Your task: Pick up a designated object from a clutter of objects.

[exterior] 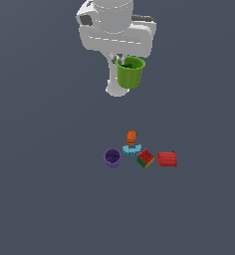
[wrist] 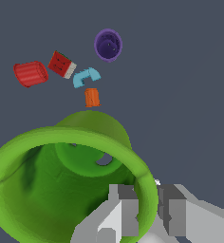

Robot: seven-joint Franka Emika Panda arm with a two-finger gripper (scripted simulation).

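While I watch through the wrist view, the nearest thing is my gripper point(wrist: 147, 209), its two fingers pinched on the thick rim of the green cup point(wrist: 61, 180), one finger inside the wall and one outside. The cup fills most of that picture, mouth toward the camera, so I judge the hold to be a rim pinch and not a grasp around the body.

From the exterior view the gripper point(exterior: 122, 62) hangs high with the green cup point(exterior: 130, 72) at its fingertips, mouth up and tilted a little, well clear of the ground. To my mind the pick itself is done: the cup is off the floor and apart from the rest.

Farther off, far below, lies the clutter: the orange piece point(exterior: 132, 137) just beside the light-blue flat piece point(exterior: 132, 149), the purple cup point(exterior: 112, 158) toward the exterior view's left, the multicoloured cube point(exterior: 145, 158) near the blue piece, and the red ribbed cylinder point(exterior: 167, 159) on its side toward the exterior view's right. None of them looks tangled with the cup.

What is left, as I judge it, is only to hold steady; a rim pinch could let the cup swing or slip.
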